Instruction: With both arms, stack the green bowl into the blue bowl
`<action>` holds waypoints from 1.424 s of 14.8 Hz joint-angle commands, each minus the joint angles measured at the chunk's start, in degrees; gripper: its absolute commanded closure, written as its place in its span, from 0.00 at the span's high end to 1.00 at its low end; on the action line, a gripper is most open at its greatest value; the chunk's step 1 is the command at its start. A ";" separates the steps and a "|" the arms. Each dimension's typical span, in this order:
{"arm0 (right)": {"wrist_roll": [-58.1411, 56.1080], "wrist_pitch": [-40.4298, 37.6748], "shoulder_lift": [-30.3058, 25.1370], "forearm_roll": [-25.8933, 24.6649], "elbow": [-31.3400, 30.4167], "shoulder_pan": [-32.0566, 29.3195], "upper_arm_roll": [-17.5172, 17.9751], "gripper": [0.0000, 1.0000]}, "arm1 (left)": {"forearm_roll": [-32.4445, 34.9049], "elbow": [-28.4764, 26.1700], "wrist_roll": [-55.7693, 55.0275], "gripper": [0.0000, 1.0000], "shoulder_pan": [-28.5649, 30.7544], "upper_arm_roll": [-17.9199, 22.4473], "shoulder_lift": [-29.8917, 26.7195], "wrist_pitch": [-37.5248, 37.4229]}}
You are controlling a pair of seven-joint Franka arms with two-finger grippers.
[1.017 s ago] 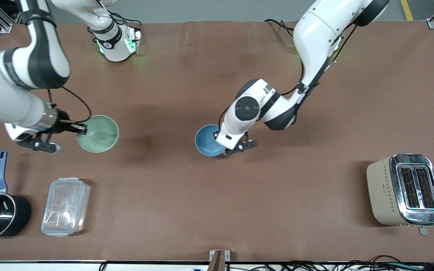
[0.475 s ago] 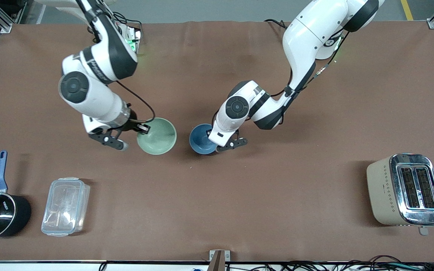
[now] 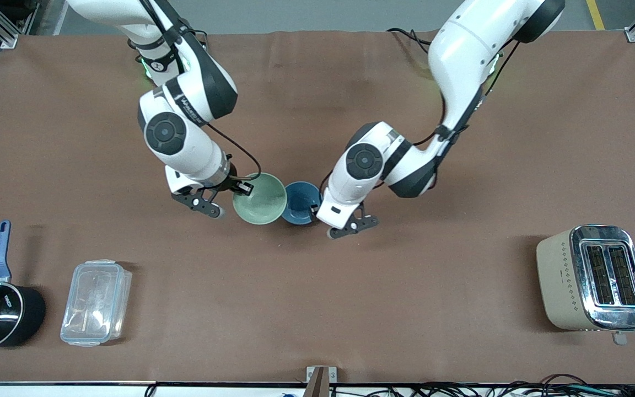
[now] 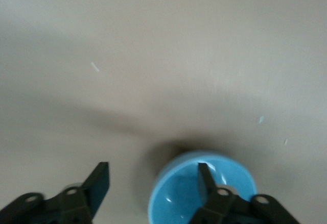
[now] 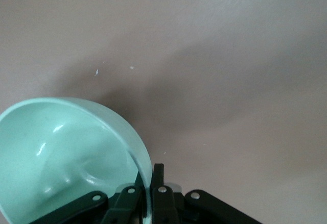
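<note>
The green bowl (image 3: 259, 198) hangs in my right gripper (image 3: 240, 188), which is shut on its rim; its edge overlaps the blue bowl's rim on the side toward the right arm's end. In the right wrist view the green bowl (image 5: 66, 152) is pinched at its rim by the right gripper (image 5: 149, 175). The blue bowl (image 3: 302, 203) sits on the brown table near the middle. My left gripper (image 3: 333, 218) is open and straddles the blue bowl's rim. In the left wrist view the left gripper (image 4: 153, 167) has one finger inside the blue bowl (image 4: 179, 193) and the other outside it.
A black saucepan (image 3: 3, 314) with a blue handle and a clear plastic container (image 3: 96, 302) stand near the front edge at the right arm's end. A beige toaster (image 3: 593, 278) stands near the front edge at the left arm's end.
My right arm has carried the green bowl from the right arm's end toward the middle, up against the blue bowl. My left gripper has opened at the blue bowl's rim.
</note>
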 commanded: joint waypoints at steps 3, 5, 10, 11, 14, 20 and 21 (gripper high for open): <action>9.37 7.29 5.82 -0.39 0.20 6.78 -0.12 0.00 | 2.22 0.09 5.49 1.00 8.11 0.07 -10.93 -10.61; 12.62 10.99 8.28 -0.48 0.19 8.97 -0.12 0.00 | 2.22 0.09 10.23 1.00 12.31 -0.19 -13.75 -13.51; 13.07 12.24 9.35 -0.56 -0.59 9.08 -0.21 0.01 | 2.22 0.09 24.03 1.00 19.80 -0.10 -22.27 -22.48; 12.99 12.24 9.44 -0.83 -0.77 8.64 -0.30 0.01 | 2.31 0.01 25.79 1.00 20.76 0.07 -23.59 -24.41; 13.07 12.33 9.79 -1.79 -1.12 8.72 -0.30 0.01 | 2.22 0.00 36.15 1.00 24.80 -0.01 -27.19 -27.58; 13.07 14.26 10.75 -1.88 -2.62 9.43 -0.30 0.07 | 1.52 -1.40 47.15 1.00 26.67 2.08 -33.62 -33.65; 12.81 14.17 11.10 -1.88 -2.53 9.08 -0.30 0.23 | 1.25 -2.36 49.17 1.00 26.23 3.75 -35.02 -34.70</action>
